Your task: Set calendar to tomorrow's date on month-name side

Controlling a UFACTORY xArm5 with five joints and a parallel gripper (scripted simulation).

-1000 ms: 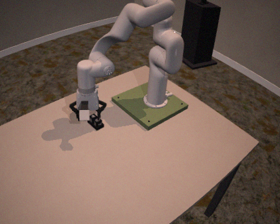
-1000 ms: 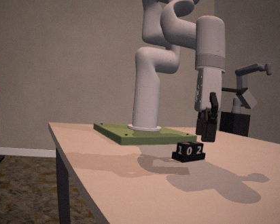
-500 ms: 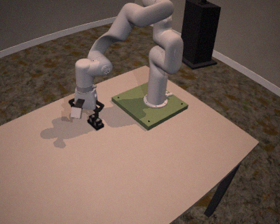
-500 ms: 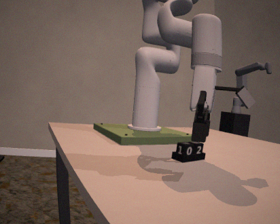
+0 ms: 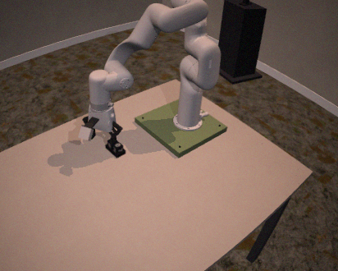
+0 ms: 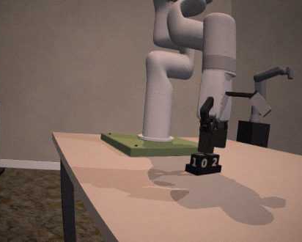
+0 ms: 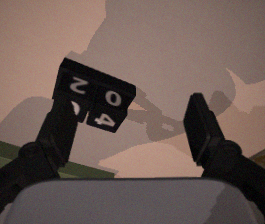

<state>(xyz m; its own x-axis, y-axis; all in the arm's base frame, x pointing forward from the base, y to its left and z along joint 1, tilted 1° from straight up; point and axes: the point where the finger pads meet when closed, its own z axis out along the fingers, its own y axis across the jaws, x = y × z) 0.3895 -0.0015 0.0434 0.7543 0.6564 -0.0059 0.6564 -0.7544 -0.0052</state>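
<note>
The small black calendar (image 5: 116, 149) (image 6: 203, 163) (image 7: 97, 100) sits flat on the table, left of the arm's green base plate. Two cubes stand side by side in its tray. In the exterior view, white digits 0 and 2 show on its near long side, and a 1 on its left end. In the wrist view, a 2 and a 0 show on one face and a 4 on the face below. My gripper (image 5: 103, 135) (image 7: 130, 107) is wide open, empty and pointing straight down. One finger hangs just over the calendar, and I cannot tell whether it touches. The other finger stands clear.
The green base plate (image 5: 161, 127) (image 6: 136, 144) with the arm's column is just right of the calendar. The table's back edge lies close behind it. A black tower (image 5: 240, 41) stands on the floor beyond the table. A black box with a grey bracket (image 6: 253, 132) shows behind the table.
</note>
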